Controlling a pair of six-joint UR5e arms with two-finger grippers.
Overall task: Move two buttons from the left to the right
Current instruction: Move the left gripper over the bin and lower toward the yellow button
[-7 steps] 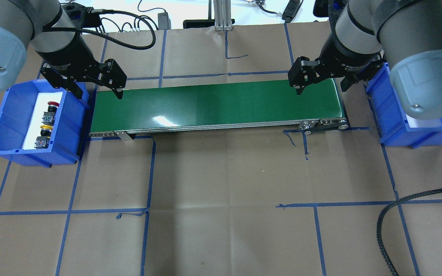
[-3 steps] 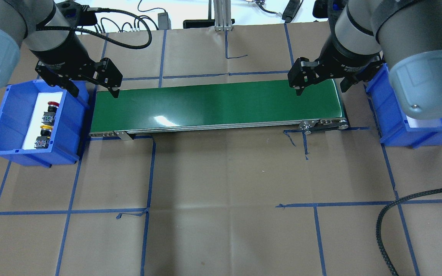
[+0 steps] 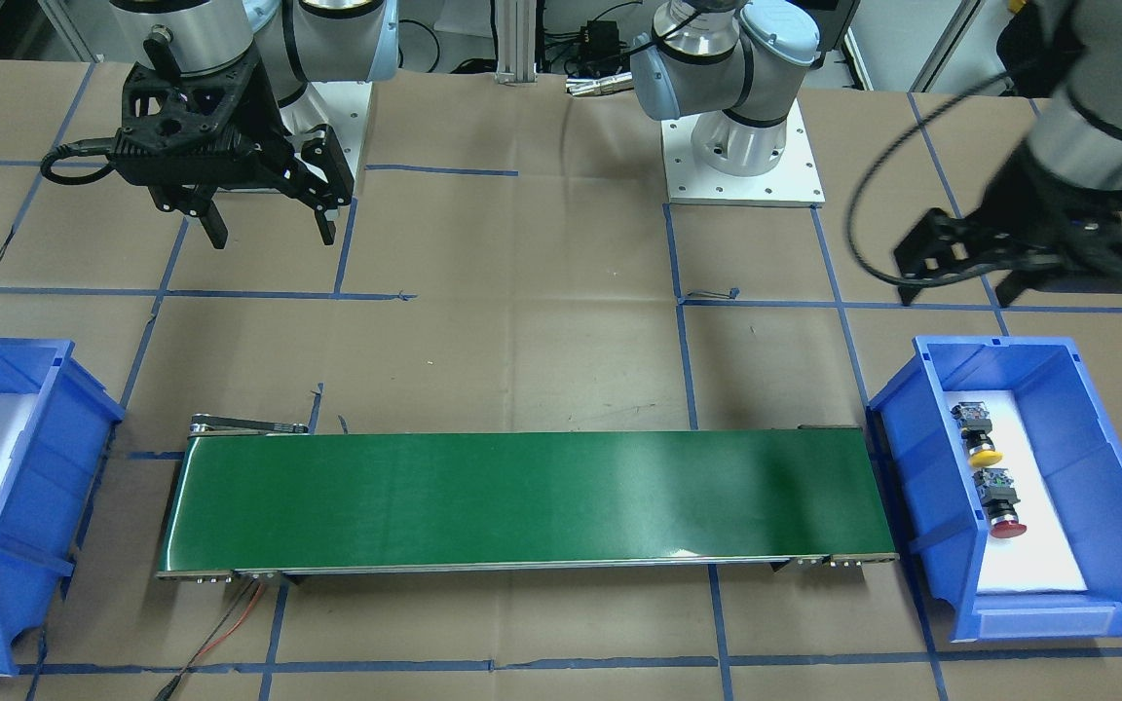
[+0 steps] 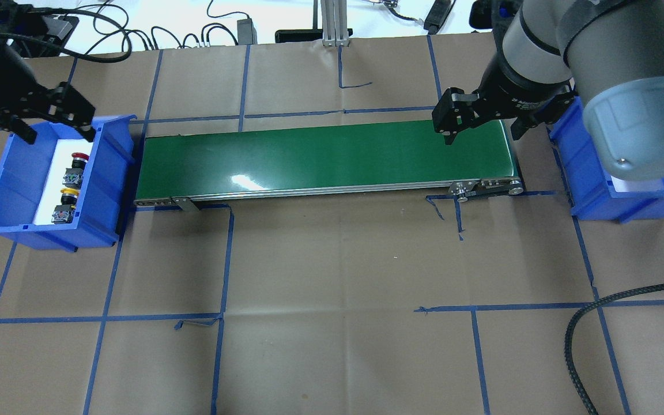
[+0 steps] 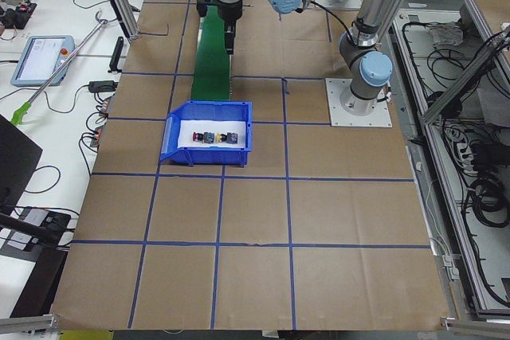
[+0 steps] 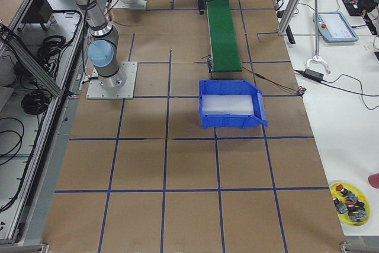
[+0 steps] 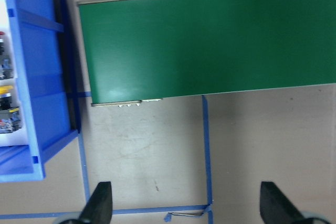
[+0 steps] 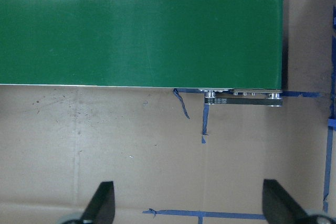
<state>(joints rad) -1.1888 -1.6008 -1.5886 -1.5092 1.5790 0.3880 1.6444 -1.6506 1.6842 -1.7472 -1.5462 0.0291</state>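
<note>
Two buttons lie on white foam in the blue left bin. The red button is nearer the bin's far end and the yellow button is beside it. Both show at the left wrist view's left edge, yellow button included. My left gripper hangs open and empty above the bin's far end, clear of the buttons. My right gripper is open and empty above the right end of the green conveyor belt.
A second blue bin lined with white foam stands past the belt's right end. A black cable curls over the table's front right. Blue tape lines cross the brown paper. A yellow plate with small parts sits on the side bench.
My left gripper has swung left, from the belt's left end to above the left bin, still open. The right gripper and the buttons have stayed put.
</note>
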